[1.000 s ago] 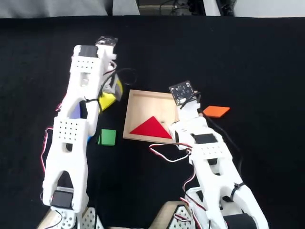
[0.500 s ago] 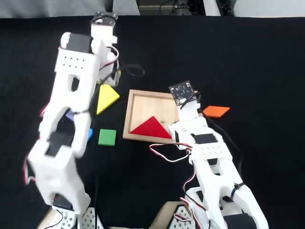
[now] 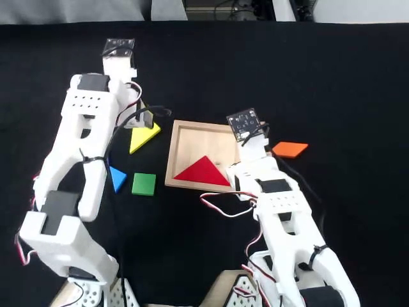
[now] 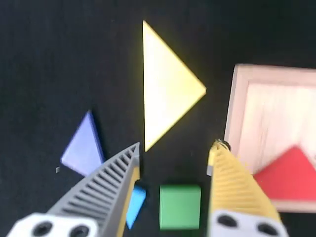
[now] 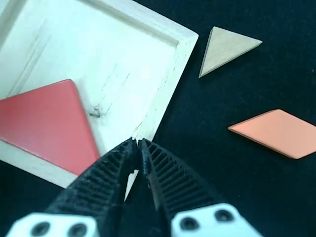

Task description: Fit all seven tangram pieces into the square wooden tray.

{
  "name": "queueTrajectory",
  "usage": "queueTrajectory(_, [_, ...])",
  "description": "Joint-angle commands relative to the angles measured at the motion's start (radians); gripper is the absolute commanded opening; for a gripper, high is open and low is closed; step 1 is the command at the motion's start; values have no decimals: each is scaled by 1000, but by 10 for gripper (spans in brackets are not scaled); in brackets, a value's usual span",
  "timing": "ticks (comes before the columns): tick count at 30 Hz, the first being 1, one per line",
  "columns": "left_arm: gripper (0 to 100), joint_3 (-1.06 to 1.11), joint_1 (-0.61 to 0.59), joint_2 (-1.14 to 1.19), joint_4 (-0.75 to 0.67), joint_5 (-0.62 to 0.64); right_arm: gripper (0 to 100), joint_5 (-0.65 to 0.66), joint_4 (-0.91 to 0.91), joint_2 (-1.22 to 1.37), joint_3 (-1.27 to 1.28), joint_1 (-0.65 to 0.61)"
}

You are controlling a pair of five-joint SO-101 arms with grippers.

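Red triangle [image 5: 44, 118] lies in the square wooden tray [image 5: 168, 84]. Right tool [image 5: 139, 143], closed and empty, is parked over the tray rim. Beyond, left tool [image 4: 176, 148] hangs with jaws spread just short of the yellow triangle [image 4: 165, 96], likely to grasp it.

A black tabletop [image 3: 345, 77] spans the scene, with dark cabling [image 3: 255, 9] beyond its far edge.

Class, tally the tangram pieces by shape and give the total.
Triangles: 5 (red triangle, yellow triangle, blue triangle, lilac triangle, plain wooden triangle)
Green square: 1
Orange parallelogram: 1
Total: 7
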Motion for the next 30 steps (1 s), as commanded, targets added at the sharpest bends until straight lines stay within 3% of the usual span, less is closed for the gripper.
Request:
queueTrajectory(1, [238, -4, -1, 32, -86, -14, 12, 11, -17, -28, -5, -15])
queueTrajectory(7, [238, -13, 70, 161, -161, -14, 12, 11, -18, -28, -5, -15])
queueTrajectory(12, [238, -33, 58, 253, -230, -15, 12, 11, -18, -28, -5, -15])
queueTrajectory(23, [238, -297, 16, 460, -118, -15, 12, 11, -18, -30, -5, -15])
queueTrajectory(30, [239, -472, 1, 566, 37, -21, 12, 11, -18, -30, -5, -15])
